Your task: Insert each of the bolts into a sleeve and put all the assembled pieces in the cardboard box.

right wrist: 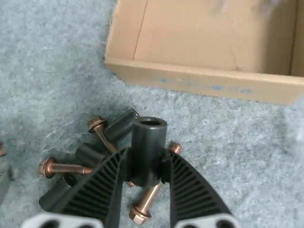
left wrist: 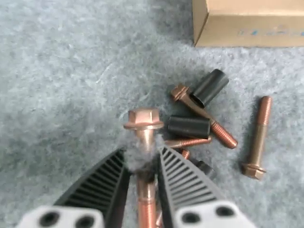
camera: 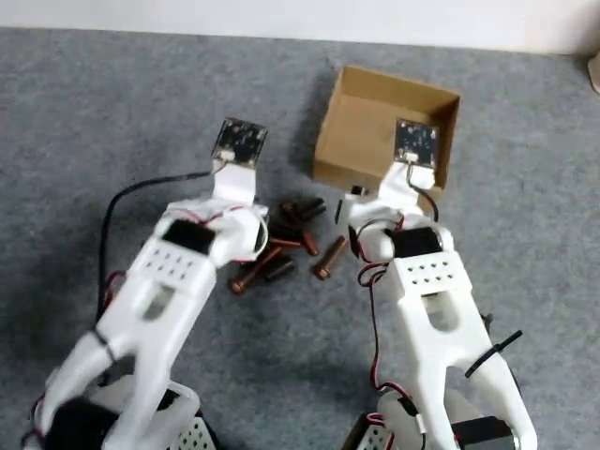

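Bolt: one bolt (left wrist: 143,124), its shank clamped in the left tool (left wrist: 142,156), head pointing away from the tool.
Sleeve: one sleeve (right wrist: 148,142) gripped by the right tool (right wrist: 148,159), open end facing away from it.
Heap: loose bolts (left wrist: 259,137) and loose sleeves (left wrist: 189,127) lie jumbled between the arms.
Box: box (right wrist: 199,80) near the heap, beyond it.
Surface: grey, fuzzy surface (camera: 112,112) under everything.
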Available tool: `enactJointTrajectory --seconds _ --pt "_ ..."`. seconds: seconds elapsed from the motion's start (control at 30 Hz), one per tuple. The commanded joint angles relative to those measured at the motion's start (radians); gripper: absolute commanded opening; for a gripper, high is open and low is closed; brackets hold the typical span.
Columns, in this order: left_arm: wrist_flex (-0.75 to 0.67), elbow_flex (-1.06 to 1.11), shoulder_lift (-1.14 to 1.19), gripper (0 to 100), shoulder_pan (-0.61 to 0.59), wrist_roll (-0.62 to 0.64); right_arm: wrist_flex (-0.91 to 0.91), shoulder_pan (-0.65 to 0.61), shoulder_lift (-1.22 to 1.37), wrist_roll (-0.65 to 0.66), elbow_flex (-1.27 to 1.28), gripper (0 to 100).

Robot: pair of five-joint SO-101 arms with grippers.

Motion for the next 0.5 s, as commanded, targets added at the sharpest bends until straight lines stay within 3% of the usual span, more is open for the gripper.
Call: enactJointTrajectory --seconds 0.0,0.47 --pt "-0.052 0.070 -0.159 0 -0.019 -0.006 -0.031 -0.015 -0.036 0.014 -0.007 0.5" --pt "-0.094 0.291 -0.630 0 -0.082 -0.006 -0.145 -0.090 -0.521 0.084 0.314 0.5"
